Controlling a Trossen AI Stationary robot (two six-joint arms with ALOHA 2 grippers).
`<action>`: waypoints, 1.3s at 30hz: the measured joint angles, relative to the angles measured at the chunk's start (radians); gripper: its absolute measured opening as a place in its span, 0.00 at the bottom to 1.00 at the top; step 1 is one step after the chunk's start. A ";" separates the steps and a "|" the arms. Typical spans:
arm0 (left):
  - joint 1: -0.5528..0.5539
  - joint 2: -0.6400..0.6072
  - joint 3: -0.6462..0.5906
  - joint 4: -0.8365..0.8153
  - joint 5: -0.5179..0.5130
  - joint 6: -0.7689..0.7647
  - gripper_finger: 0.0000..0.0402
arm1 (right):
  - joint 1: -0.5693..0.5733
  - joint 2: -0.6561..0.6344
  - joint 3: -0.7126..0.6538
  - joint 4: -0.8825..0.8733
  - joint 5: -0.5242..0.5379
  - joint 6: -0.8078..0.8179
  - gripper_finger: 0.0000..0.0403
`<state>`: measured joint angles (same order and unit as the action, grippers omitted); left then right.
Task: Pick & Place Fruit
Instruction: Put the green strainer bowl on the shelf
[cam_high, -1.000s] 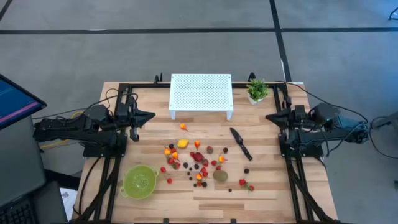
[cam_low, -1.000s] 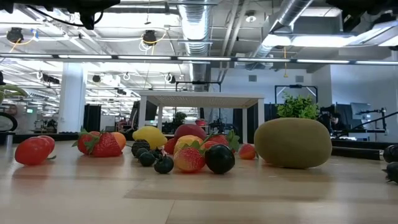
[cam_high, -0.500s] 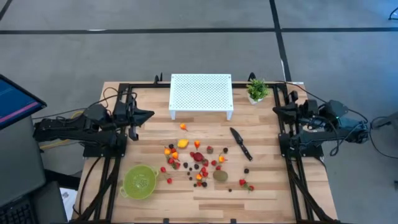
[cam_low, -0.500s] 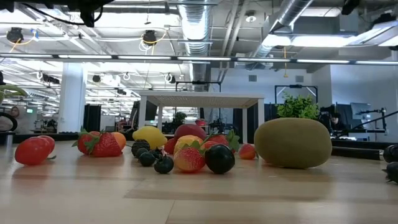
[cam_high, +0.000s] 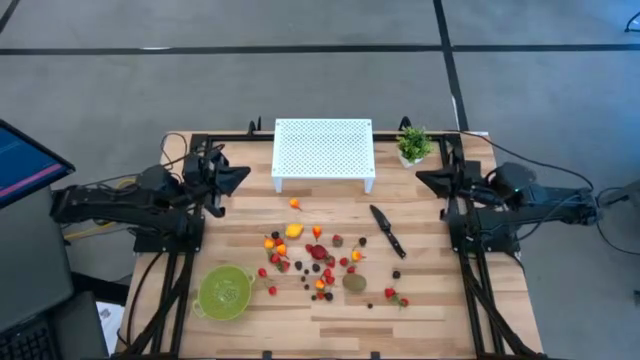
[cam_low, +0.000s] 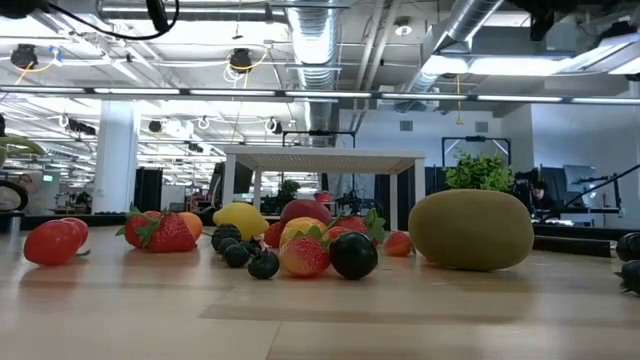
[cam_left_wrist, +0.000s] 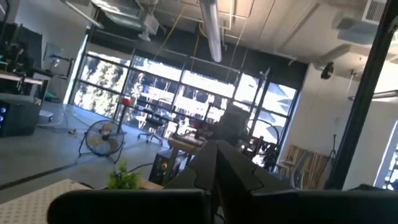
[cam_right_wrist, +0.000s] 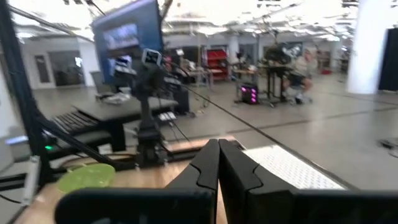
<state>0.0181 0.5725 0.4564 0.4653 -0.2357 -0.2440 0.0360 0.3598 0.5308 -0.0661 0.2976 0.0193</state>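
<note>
Your fruit (cam_high: 318, 262) lies scattered on the table (cam_high: 420, 300), in a loose cluster in front of the white perforated stand (cam_high: 323, 150). Most pieces are tiny red, orange, yellow and dark berries lying near one another, some touching. The larger brown-green fruit (cam_high: 353, 283) sits at the cluster's near edge, farther from the stand than most. In the low view it bulks beside a dark berry (cam_low: 352, 255) and a strawberry (cam_low: 165, 231).

The black knife (cam_high: 387, 230) lies just beside the cluster, on the stand's right-hand side. The green bowl (cam_high: 224, 291) rests well apart from the stand, toward the left front of the table, and looks like the likely drop point, though the task does not say so. The potted plant (cam_high: 413, 145) stands just beside the stand's right end.

Your left gripper (cam_high: 238, 176) hovers off the stand's left end, fingers pressed together, carrying nothing. Your right gripper (cam_high: 424, 180) hovers off the stand's right end, below the plant, likewise closed and empty.

Watch the crowding: coming down with the fingers together, or opening late, would likely push berries apart and roll them. A wide grasp may trap two neighbours at once. Approaching from the right risks clipping the knife and sweeping it into the fruit.
</note>
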 joint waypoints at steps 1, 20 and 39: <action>0.000 0.007 0.000 0.002 0.005 0.000 0.01 | 0.000 0.010 0.000 0.000 0.011 0.000 0.00; 0.000 0.097 0.001 -0.014 0.239 -0.007 0.31 | -0.070 0.045 0.000 0.003 0.028 0.001 0.00; 0.000 0.280 0.001 -0.243 0.374 -0.240 0.52 | -0.164 0.045 0.000 -0.008 0.026 0.071 0.00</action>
<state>0.0177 0.8524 0.4572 0.2220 0.1385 -0.4840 -0.1284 0.4050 0.5310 -0.0742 0.3237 0.0898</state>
